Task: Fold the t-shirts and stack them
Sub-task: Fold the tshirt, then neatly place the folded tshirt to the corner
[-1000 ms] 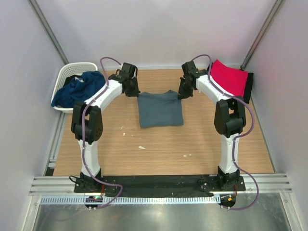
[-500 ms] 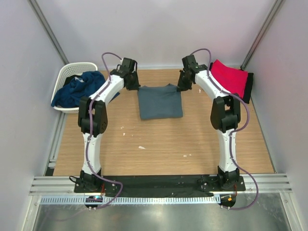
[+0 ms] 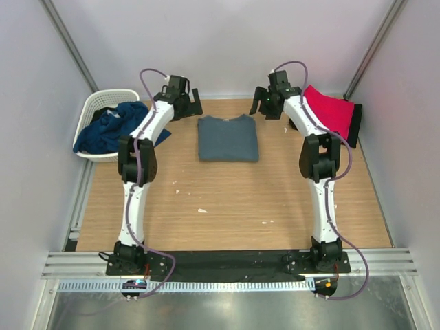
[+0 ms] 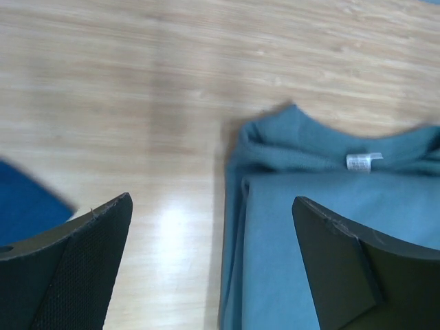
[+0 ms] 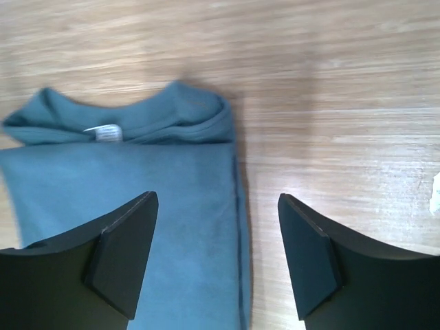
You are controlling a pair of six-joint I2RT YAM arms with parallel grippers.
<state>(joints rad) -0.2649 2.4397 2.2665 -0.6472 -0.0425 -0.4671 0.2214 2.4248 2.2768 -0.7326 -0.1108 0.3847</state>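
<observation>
- The slate grey-blue t-shirt (image 3: 228,139) is lying as a flat folded rectangle at the far middle of the table (image 3: 227,206), collar and label toward the back wall.
- The left gripper (image 4: 212,201) is hovering over the shirt's left collar corner. Its jaws are standing wide apart and gripping nothing.
- The right gripper (image 5: 217,197) is hovering over the right collar corner, with its jaws likewise apart and empty.
- Judgement: the fold on this shirt is looking complete. The next move is calling for both grippers to move off it.
- The navy blue t-shirt (image 3: 110,127) is waiting, heaped in the basket (image 3: 103,96).
- The black t-shirt (image 3: 355,127) is showing only as an edge beneath the red one, so its fold cannot be judged.
- Both wrist views are cutting off the shirt's near edge.
</observation>
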